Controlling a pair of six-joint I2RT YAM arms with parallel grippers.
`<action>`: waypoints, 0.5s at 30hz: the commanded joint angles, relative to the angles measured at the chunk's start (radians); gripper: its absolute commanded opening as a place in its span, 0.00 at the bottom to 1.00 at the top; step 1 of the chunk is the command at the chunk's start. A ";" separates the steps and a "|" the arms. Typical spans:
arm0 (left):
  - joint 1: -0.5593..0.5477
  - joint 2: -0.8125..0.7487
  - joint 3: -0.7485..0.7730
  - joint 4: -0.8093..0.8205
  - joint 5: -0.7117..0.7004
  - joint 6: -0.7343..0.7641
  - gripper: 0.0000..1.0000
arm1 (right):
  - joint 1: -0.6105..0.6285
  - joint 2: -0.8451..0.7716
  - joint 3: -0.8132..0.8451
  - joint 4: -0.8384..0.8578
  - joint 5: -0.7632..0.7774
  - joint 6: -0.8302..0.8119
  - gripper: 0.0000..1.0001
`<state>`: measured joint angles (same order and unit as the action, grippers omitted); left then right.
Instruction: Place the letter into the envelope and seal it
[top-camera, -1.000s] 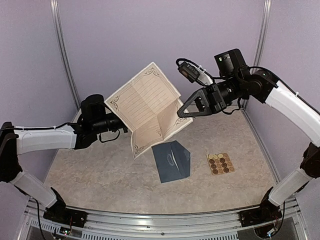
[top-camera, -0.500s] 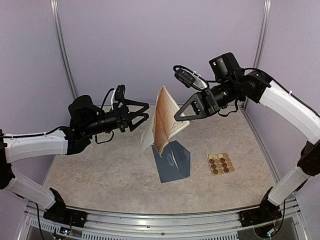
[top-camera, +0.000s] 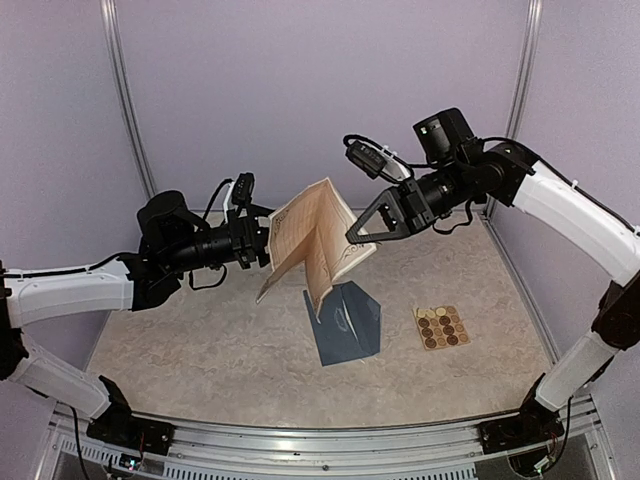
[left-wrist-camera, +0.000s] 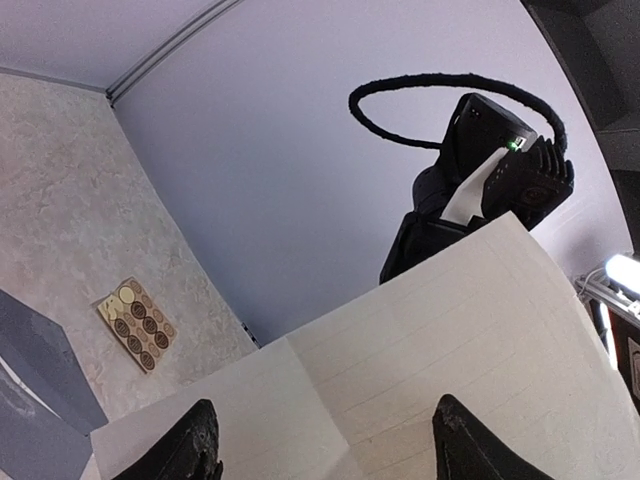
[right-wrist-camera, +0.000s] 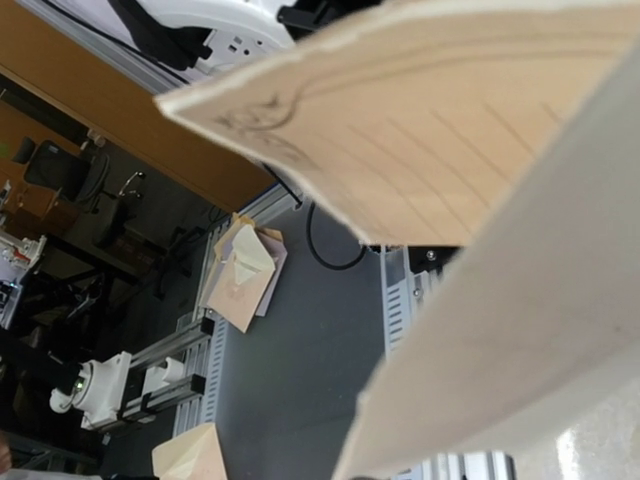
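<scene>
The letter (top-camera: 300, 235), a tan lined sheet with creases, hangs in the air folded into a V above the table. My right gripper (top-camera: 355, 235) is shut on its right edge and holds it up. My left gripper (top-camera: 268, 244) is open at the sheet's left panel. In the left wrist view the letter (left-wrist-camera: 450, 330) spans the gap between my wide-apart fingertips (left-wrist-camera: 197, 425). In the right wrist view the letter (right-wrist-camera: 450, 110) covers the top and right of the frame and hides my fingers. The slate-blue envelope (top-camera: 345, 325) lies flat on the table below the letter, flap raised; it also shows in the left wrist view (left-wrist-camera: 30, 380).
A tan sheet of round brown stickers (top-camera: 442, 327) lies right of the envelope and also shows in the left wrist view (left-wrist-camera: 135, 323). Purple walls close in the back and sides. The table's metal front rail (top-camera: 320, 440) runs between the arm bases.
One second ago my left gripper held the letter spread open; it let go and the sheet folded. Now the open left gripper is at the sheet's left panel.
</scene>
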<state>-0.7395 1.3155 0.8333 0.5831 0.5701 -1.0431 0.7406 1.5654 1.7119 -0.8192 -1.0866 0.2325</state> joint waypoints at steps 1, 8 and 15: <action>-0.020 -0.011 0.053 -0.025 0.004 0.025 0.66 | -0.007 0.030 0.012 0.009 0.022 0.011 0.00; -0.079 0.028 0.088 -0.050 -0.036 0.030 0.58 | -0.008 0.027 -0.030 0.212 -0.008 0.135 0.00; -0.100 0.026 0.070 -0.084 -0.160 0.020 0.54 | -0.009 -0.007 -0.071 0.376 -0.047 0.216 0.00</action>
<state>-0.8330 1.3487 0.8951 0.5308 0.5053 -1.0317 0.7380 1.5986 1.6608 -0.5770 -1.0958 0.3885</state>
